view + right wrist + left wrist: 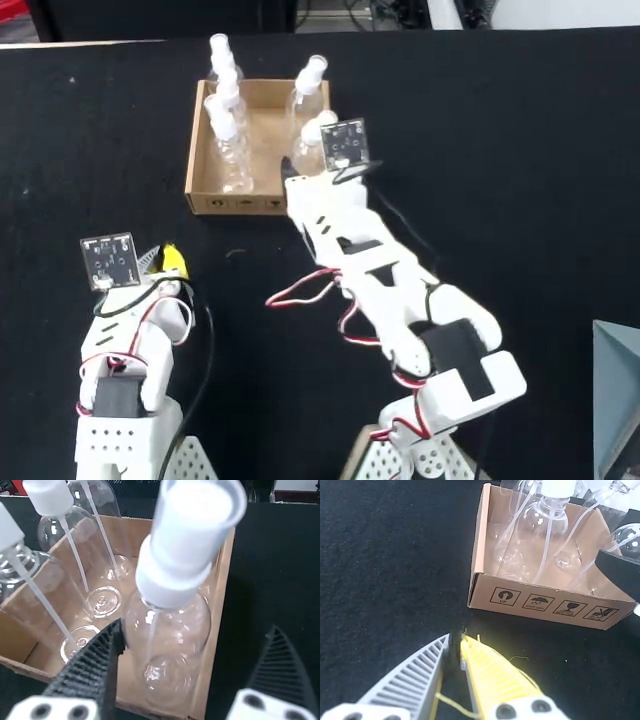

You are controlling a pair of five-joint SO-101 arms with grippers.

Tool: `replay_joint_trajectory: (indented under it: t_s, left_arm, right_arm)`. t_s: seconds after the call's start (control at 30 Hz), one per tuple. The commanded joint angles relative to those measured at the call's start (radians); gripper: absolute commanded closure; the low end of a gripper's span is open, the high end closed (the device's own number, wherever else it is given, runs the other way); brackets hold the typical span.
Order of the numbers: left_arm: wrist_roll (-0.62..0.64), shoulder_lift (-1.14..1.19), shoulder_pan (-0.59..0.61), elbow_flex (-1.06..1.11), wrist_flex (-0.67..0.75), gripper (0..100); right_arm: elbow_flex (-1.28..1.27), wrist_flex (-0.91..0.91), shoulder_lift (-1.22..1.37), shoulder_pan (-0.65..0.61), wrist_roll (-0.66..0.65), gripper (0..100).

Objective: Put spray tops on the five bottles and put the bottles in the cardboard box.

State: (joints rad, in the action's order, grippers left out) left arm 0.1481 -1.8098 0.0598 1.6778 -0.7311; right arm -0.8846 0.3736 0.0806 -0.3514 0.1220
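Observation:
The cardboard box [199, 150] stands at the far middle of the table and holds several clear bottles with white spray tops. My right gripper [305, 160] hangs over the box's near right corner. In the right wrist view it [196, 632] is open, its black fingers on either side of a capped bottle [170, 645] that leans inside the box [220, 595]. Further bottles [60, 555] stand behind it. My left gripper [165, 256] sits low at the near left, short of the box [545, 600], and its grey and yellow fingers [455, 640] are shut on nothing.
Black cloth covers the table, with open room left and right of the box. A loose red and white cable [300, 292] loops beside the right arm. A grey object [615, 400] juts in at the near right edge.

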Motion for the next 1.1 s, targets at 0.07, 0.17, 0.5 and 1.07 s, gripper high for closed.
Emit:
replay_joint_trajectory:
  t_s: [0.07, 0.17, 0.5, 1.07]
  left_arm:
    - [-0.006, -0.011, 0.010, 0.022, -0.005, 97]
    - [-0.006, -0.011, 0.010, 0.022, -0.005, 97]
    - [-0.006, -0.011, 0.010, 0.022, -0.005, 97]
    - [-0.006, -0.011, 0.010, 0.022, -0.005, 97]
  right_arm:
    - [0.054, -0.014, -0.015, -0.012, -0.014, 64.8]
    - [0.054, -0.014, -0.015, -0.017, -0.014, 64.8]
    - [-0.039, -0.015, -0.145, -0.021, -0.014, 64.8]
    - [-0.088, -0.081, -0.213, -0.041, -0.015, 64.8]
